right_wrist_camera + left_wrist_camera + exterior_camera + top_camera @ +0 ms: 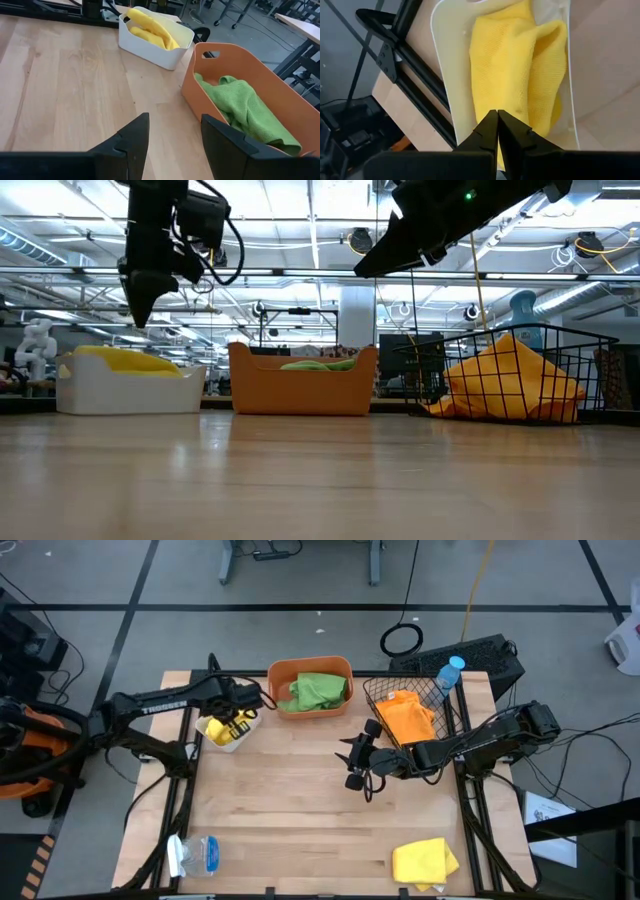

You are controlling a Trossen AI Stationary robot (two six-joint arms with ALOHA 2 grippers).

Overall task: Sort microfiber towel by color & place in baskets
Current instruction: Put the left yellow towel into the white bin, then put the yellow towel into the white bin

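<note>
Light wooden table (300, 810), clear bottle with blue cap (449, 673) at far right edge, clear plastic packet (196, 855) near left front corner

high: straight down | low: table-level; both share baskets (310, 690)

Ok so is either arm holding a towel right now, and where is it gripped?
Neither. The left tool is shut on nothing above the yellow towel in the white tub; the right tool is open and empty.

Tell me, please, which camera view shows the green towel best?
The right wrist view: the green towel lies close and unobstructed inside the orange tub. The high view shows it small from above, the low view only a sliver above the rim, the left wrist view nothing.
</note>
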